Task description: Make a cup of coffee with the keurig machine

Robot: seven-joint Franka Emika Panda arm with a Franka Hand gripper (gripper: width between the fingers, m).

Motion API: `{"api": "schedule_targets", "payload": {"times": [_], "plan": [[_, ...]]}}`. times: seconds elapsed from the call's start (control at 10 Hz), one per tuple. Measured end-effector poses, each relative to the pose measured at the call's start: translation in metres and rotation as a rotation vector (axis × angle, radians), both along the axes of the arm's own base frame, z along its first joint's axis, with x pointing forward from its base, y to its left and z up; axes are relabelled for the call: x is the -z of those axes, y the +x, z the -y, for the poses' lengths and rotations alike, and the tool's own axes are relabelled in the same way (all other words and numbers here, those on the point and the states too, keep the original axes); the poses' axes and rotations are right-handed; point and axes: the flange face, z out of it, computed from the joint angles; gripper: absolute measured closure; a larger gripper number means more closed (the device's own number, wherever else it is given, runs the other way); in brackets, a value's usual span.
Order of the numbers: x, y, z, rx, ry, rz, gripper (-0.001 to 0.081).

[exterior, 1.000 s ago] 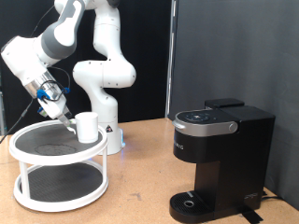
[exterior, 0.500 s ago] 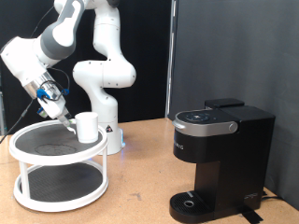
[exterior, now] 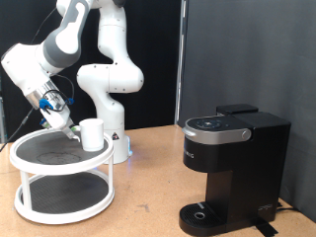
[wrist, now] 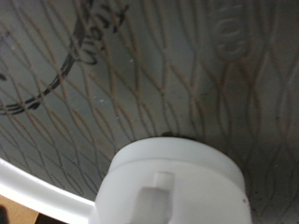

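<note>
The white cup (exterior: 92,134) stands upright on the top shelf of a white two-tier rack (exterior: 30,158), at the exterior view's left. My gripper (exterior: 71,127) reaches down at a slant just left of the cup, close to its side, with its tips low over the dark mesh shelf. The wrist view shows the cup (wrist: 173,182) from close up with its handle (wrist: 157,198) facing the camera, and no fingers appear there. The black keurig machine (exterior: 232,168) stands at the exterior view's right with its lid down and nothing on its round drip base (exterior: 202,214).
The robot's white base (exterior: 111,133) stands right behind the rack. A wooden tabletop (exterior: 143,193) lies between rack and machine. A black curtain hangs behind.
The arm has shifted very slightly down. The cup and the machine have not moved.
</note>
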Motion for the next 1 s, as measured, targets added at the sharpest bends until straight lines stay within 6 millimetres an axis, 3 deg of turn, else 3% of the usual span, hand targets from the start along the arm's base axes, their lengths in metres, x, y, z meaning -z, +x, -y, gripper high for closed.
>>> {"api": "schedule_targets", "payload": {"times": [0.4, 0.6, 0.7, 0.8, 0.9, 1.0], "plan": [[0.0014, 0.0050, -0.0047, -0.016, 0.007, 0.007, 0.0071], [0.0020, 0.0053, -0.0057, -0.020, 0.008, 0.006, 0.0327], [0.0026, 0.0052, -0.0063, -0.021, 0.008, 0.006, 0.0327], [0.0037, 0.0048, -0.0070, -0.021, 0.008, 0.005, 0.0533], [0.0050, 0.0043, -0.0078, -0.021, 0.008, 0.004, 0.0533], [0.0064, 0.0037, -0.0086, -0.021, 0.008, 0.002, 0.0709]]}}
